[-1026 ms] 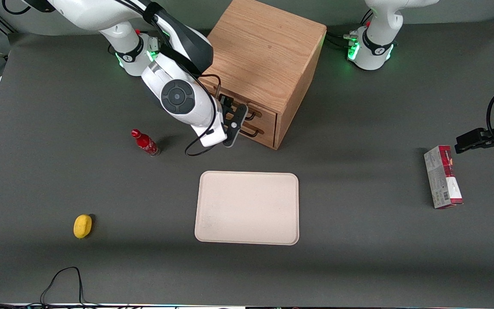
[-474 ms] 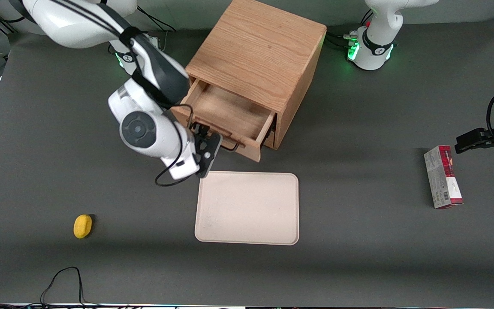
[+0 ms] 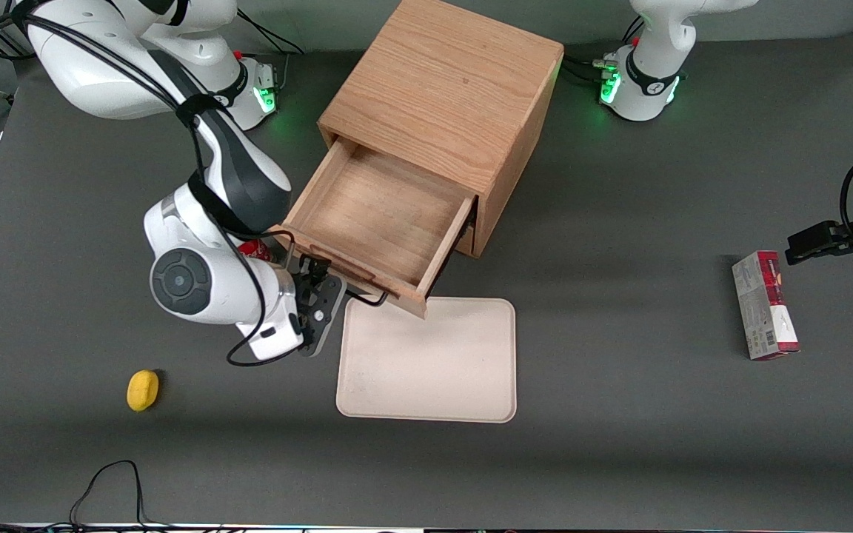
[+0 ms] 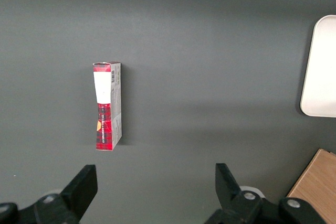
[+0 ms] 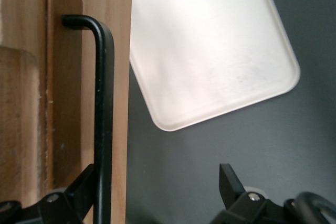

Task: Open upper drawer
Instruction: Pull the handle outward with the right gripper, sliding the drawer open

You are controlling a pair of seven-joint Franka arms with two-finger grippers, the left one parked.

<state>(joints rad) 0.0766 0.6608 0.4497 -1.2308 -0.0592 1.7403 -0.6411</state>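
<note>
The upper drawer (image 3: pixel 378 215) of the oak cabinet (image 3: pixel 449 96) stands pulled far out, its empty inside showing. Its front edge overhangs the corner of the cream tray (image 3: pixel 434 363). My right gripper (image 3: pixel 317 287) is at the drawer's front, at the end of the black wire pull (image 3: pixel 367 299). In the right wrist view the gripper (image 5: pixel 157 174) is open. The pull (image 5: pixel 103 119) runs between the jaws close against one finger (image 5: pixel 84 182); the other finger (image 5: pixel 230 179) stands well apart. The bottom drawer is hidden under the upper one.
A red bottle (image 3: pixel 252 249) is mostly hidden by my arm beside the drawer. A yellow object (image 3: pixel 143 389) lies nearer the front camera. A red and white box (image 3: pixel 764 305) lies toward the parked arm's end, also in the left wrist view (image 4: pixel 107 106).
The upper drawer went from shut to pulled far out. My gripper moved toward the front camera with the pull, and my arm now covers the red bottle.
</note>
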